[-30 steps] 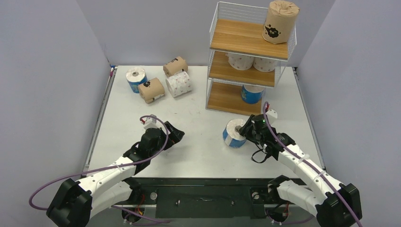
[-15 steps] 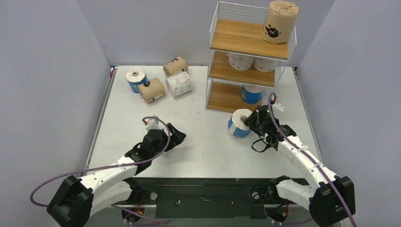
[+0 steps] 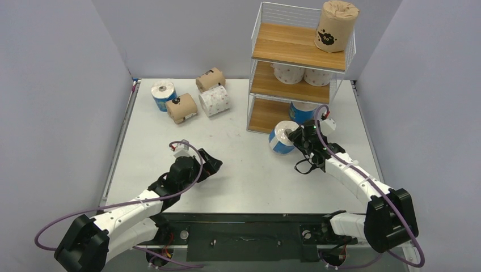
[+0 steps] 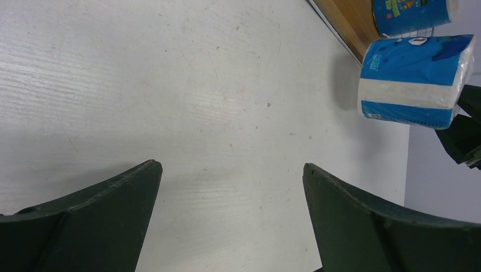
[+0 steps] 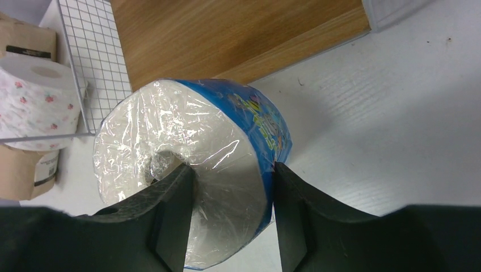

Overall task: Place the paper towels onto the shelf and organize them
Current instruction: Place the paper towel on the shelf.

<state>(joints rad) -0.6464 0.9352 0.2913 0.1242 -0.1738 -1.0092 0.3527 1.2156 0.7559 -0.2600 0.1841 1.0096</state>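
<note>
Item 1, tabletop (image 3: 238, 175): white, carrying everything listed below. Item 2, shelf (image 3: 283, 42): 3 wooden tiers in a white wire frame, at the far right. The top tier holds 1 brown roll (image 3: 336, 26) upright, the middle tier 2 white dotted rolls (image 3: 289, 73), the bottom tier 1 blue-and-white roll (image 3: 302, 112). Item 3, right hand (image 5: 230, 173): clamped on the held blue roll (image 3: 281, 139), 1 finger apparently at the core hole and the other against the outer wrap. That roll sits tilted just in front of the bottom tier; whether it clears the tabletop cannot be told. Item 4, left hand (image 4: 230, 167): fingers spread wide, holding nothing, over bare tabletop left of centre. Item 5, loose rolls (image 3: 181, 107): 4 at the far left, close together, being 2 brown, 1 white dotted and 1 blue. Handling, as judged: each roll is light, soft and crushable, with slick film wrap. A pinch on the wall through the core suits best, with modest squeeze; a grip across the girth risks slipping or denting.
</note>
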